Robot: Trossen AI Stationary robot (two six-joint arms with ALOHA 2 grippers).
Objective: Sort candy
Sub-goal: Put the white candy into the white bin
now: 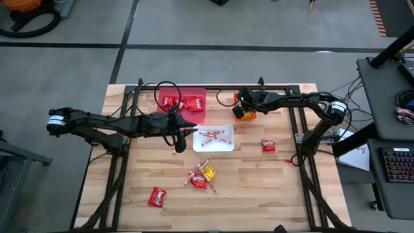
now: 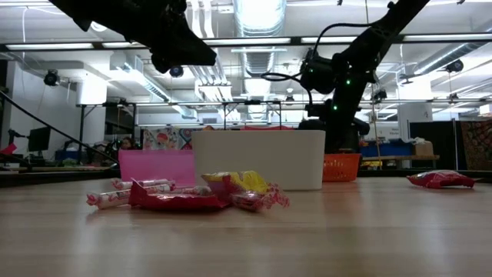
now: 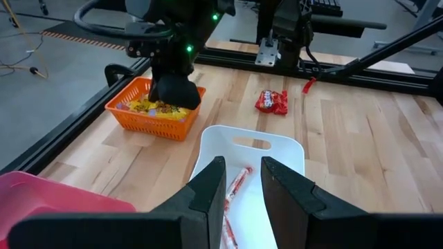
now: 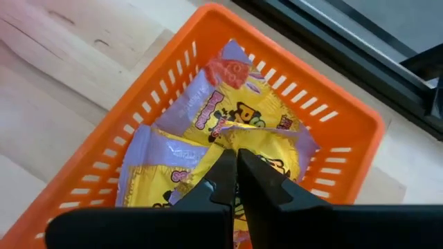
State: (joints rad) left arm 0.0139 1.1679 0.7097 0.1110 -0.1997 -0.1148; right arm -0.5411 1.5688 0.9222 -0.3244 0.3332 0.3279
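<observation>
My left gripper (image 1: pixel 186 132) (image 3: pixel 242 185) hovers open over the left end of the white bin (image 1: pixel 228 147) (image 3: pixel 291 149), which holds thin red-and-white sticks (image 1: pixel 215 137) (image 3: pixel 237 182). My right gripper (image 1: pixel 244 110) (image 4: pixel 234 166) reaches down into the orange bin (image 1: pixel 251 116) (image 4: pixel 349 114), shut on a yellow-orange packet (image 4: pixel 266 149) that lies among others. The pink-red bin (image 1: pixel 197 96) holds shiny red packets (image 1: pixel 183 103). A small mixed pile of candy (image 1: pixel 201 176) (image 2: pixel 192 194) lies on the table nearer the front. Two single red packets (image 1: pixel 156 197) (image 1: pixel 268 146) lie apart from it. My right gripper pinches the top yellow-orange packet at a creased edge (image 4: pixel 230 131) between its two fingertips, coming from above and pointing down into the orange bin. The packet rests on the other yellow packets (image 4: pixel 149 176) in the bin.
The three bins stand together at the table's far middle. Black frame rails (image 1: pixel 301 139) run along both sides and the far edge. Bare wood lies at the near right of the table (image 1: pixel 272 194). A tiny red scrap (image 1: pixel 288 160) lies near the right rail.
</observation>
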